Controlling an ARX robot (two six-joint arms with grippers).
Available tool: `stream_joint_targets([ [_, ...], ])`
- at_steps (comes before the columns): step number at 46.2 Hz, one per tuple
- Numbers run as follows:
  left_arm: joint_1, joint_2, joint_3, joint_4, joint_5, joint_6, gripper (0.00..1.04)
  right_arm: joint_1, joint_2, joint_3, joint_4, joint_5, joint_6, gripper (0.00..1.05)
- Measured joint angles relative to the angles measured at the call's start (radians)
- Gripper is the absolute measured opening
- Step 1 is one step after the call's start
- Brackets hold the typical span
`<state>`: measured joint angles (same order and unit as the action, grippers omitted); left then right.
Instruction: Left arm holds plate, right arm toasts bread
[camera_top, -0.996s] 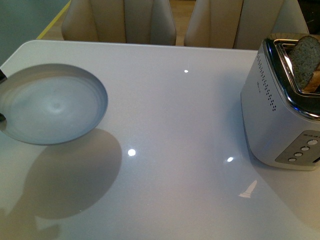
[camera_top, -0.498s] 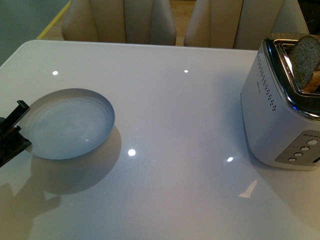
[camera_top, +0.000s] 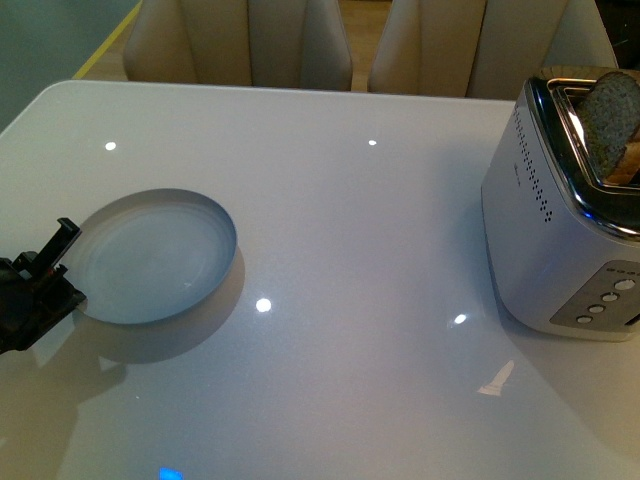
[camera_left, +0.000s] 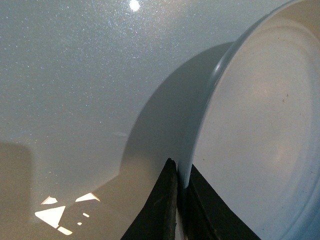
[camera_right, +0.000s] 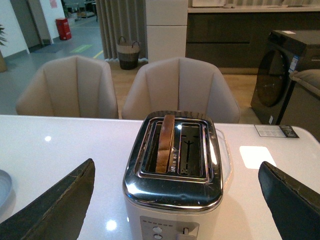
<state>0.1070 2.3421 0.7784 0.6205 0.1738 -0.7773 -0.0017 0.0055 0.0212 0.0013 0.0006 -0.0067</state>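
Left gripper (camera_top: 62, 265), black, at the lower left edge of the front view: jaws narrow, pinched on the near-left rim of the plate (camera_top: 155, 255); the left wrist view shows the two dark fingers (camera_left: 162, 212) closed on either side of the thin upright rim, gripper (camera_left: 181, 200) at bottom centre, plate (camera_left: 260, 125) filling the right half. Plate pale bluish-white, round, bare, left of centre over the white glossy table (camera_top: 380, 250), shadow cast below it; whether its base touches the tabletop cannot be told. Right gripper (camera_right: 175, 167): spread wide, one dark finger (camera_right: 57, 202) in each lower corner of the right wrist view, holding nothing. Toaster (camera_top: 560, 230), white and chrome, at the right edge of the front view, well apart from the plate; central in the right wrist view (camera_right: 172, 185). Bread (camera_top: 612, 120), one brown speckled slice, upright in a toaster slot (camera_right: 165, 142), top protruding. Beige chairs (camera_top: 250, 40) along the top, behind the table.
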Motion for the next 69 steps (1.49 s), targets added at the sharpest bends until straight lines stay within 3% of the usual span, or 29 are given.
stream_joint_targets([
  [29, -0.018, 0.053, -0.023, 0.099, 0.003, -0.059, 0.03, 0.000, 0.000, 0.000, 0.000, 0.000, 0.000, 0.96],
  [35, -0.021, 0.013, -0.053, 0.105, 0.008, -0.069, 0.27, 0.000, 0.000, 0.000, 0.000, 0.000, 0.000, 0.96],
  [55, -0.023, -0.220, -0.119, 0.054, 0.020, -0.060, 0.84, 0.000, 0.000, 0.000, 0.000, 0.000, 0.000, 0.96],
  [58, -0.025, -0.297, -0.143, 0.018, 0.027, -0.042, 0.98, 0.000, 0.000, 0.000, 0.000, 0.000, 0.000, 0.96],
  [69, -0.072, -0.641, -0.175, -0.165, 0.012, -0.012, 0.98, 0.000, 0.000, 0.000, 0.000, 0.000, 0.000, 0.96],
])
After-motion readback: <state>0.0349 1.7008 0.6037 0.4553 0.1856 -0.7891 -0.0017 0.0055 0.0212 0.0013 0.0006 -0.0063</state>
